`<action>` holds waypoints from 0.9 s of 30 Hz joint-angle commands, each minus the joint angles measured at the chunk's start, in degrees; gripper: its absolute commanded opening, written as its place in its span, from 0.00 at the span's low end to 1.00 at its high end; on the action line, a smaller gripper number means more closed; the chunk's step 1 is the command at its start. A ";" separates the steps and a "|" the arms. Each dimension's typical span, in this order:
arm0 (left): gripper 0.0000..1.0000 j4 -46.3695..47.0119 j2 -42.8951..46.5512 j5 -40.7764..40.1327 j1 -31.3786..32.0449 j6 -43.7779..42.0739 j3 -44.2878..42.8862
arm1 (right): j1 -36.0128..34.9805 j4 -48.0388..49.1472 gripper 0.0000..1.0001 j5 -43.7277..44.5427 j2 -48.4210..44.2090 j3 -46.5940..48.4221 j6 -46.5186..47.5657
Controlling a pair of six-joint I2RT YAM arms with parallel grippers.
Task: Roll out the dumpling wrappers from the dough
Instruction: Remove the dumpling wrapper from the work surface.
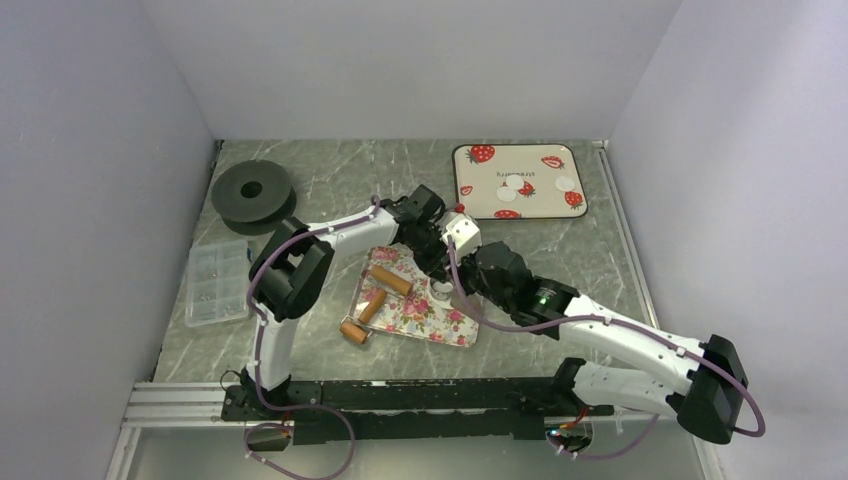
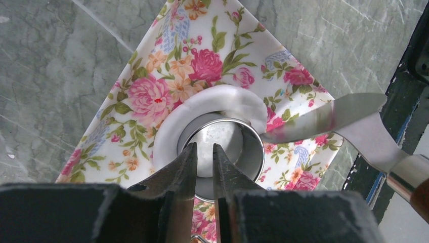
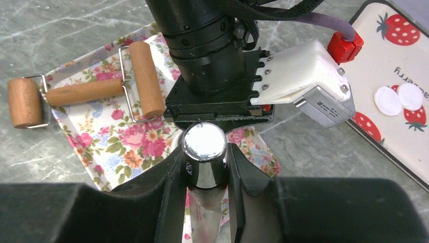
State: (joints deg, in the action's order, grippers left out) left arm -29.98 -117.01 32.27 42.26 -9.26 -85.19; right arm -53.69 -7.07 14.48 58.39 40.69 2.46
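- Left tool [image 2: 205, 148] hangs tilted over the ring cutter [image 2: 251, 152]. Its fingers are drawn almost together, with only a slit between them. It looks placed to steady or press the cutter, but I cannot tell whether it nips any part of it.
- Right tool [image 3: 205, 152] is clamped on the chrome-capped end of a palette knife [image 2: 329, 114]. The blade slants in from the right so its tip meets the dough at the cutter's rim, probably to free the trimmings.
- Counter [image 1: 330, 175], grey and marbled, carries everything.
- Floral mat [image 2: 152, 96] lies mid-counter as the work surface, keeping dough off the stone.
- Strawberry tray [image 1: 535, 203] sits far right, well apart from the mat, apparently to receive finished pieces.
- Wooden roller [image 3: 86, 92] rests on the mat's left part. From that I judge rolling is done for this piece and cutting is in hand.
- Dough [image 2: 202, 104] forms a flat white collar around the cutter, with more inside it.
- Dumpling wrappers [image 3: 388, 101] lie flat on the tray; there are a few, and two of them touch.
- Hidden: the left fingers cover the cutter's near wall, both arms cover the cutter from above, and the right wrist view cuts off the tray.
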 commanded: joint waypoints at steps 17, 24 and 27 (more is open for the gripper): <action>0.22 1.07 2.80 -0.26 0.96 -1.89 0.72 | -0.35 -5.06 0.00 8.81 3.62 7.39 -6.13; 0.22 1.15 3.35 -0.19 1.04 -2.13 1.04 | -0.37 -0.64 0.00 11.52 5.77 4.32 -8.43; 0.22 1.54 3.59 -0.36 1.04 -2.17 1.46 | -0.24 0.17 0.00 14.54 5.62 2.82 -8.52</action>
State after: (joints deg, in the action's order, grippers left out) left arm -29.76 -116.95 31.66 42.96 -10.48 -84.53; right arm -53.78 -10.76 24.10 64.18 45.19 -4.60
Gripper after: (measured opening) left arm 0.221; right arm 0.320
